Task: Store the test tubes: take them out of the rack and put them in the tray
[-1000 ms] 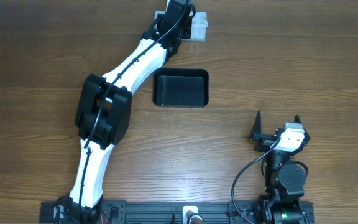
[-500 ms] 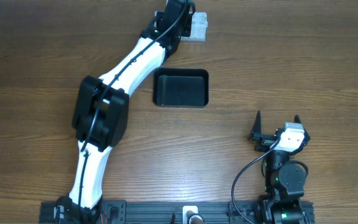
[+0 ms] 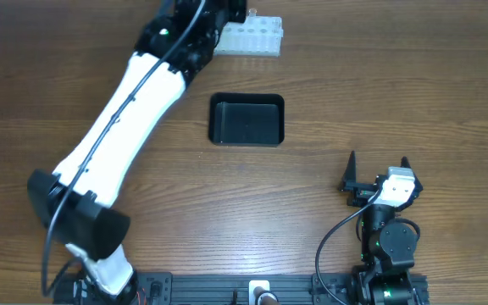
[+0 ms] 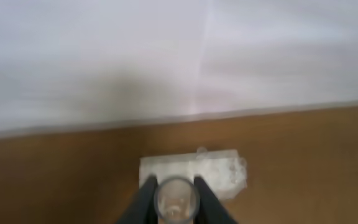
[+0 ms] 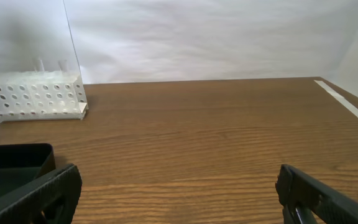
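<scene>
Pinches what looks like a test tube (image 4: 176, 201) in the left gripper (image 4: 174, 186) at the far rack (image 4: 221, 174). Holds the right gripper (image 3: 379, 165) wide open, empty, near right of the tray (image 3: 246, 121).

1 rack (image 3: 252, 40), 1 tray (image 3: 246, 100), 2 tubes (image 5: 61, 63) standing in rack, 1 more tube (image 4: 176, 200) btwn fingers (image 4: 143, 200)

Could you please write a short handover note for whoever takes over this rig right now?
Left gripper: shut on a test tube, at the rack; I cannot tell whether the tube is clear of the rack.
Right gripper: open, empty, near its base.
Tray: empty, nothing stored yet.
Left to do: tray this tube, then the remaining tubes in the rack.
</scene>
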You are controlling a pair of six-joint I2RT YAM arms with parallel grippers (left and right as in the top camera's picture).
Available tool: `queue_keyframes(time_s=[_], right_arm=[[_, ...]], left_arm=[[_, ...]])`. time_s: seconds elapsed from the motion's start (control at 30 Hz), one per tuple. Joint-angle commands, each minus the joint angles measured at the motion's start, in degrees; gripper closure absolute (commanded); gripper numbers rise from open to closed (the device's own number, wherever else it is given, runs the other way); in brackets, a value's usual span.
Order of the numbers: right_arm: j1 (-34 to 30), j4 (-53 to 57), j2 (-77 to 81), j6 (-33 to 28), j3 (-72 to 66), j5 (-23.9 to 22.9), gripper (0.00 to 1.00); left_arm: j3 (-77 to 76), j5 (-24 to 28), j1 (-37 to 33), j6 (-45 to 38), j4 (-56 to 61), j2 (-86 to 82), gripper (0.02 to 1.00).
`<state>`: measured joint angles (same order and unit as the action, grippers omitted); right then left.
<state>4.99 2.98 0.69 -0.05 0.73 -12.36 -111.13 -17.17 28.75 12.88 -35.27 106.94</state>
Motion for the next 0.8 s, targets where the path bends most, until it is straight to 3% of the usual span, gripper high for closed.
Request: queue_keyframes(time_s=[0.03,0.13,0.33,0.8], right_arm=[[0.31,0.00,-0.39,-0.22,-0.44,0.31,0.007],[0.31,0.00,-0.39,-0.22,-0.44,0.28,0.007],[0.31,0.00,-0.39,-0.22,-0.44,0.31,0.007],[0.31,0.00,-0.39,-0.22,-0.44,0.31,0.007]], left_arm=[[-0.13,2.16,1.64,13.09,-13.64,-1.29,0.906],[3.52,2.12,3.56,15.08,-17.59,-1.18,0.897],[15.74,3.10,4.35,21.14,-12.04,-1.18,0.895],[21.88,2.08,5.51,20.24,-5.99,4.35,0.884]])
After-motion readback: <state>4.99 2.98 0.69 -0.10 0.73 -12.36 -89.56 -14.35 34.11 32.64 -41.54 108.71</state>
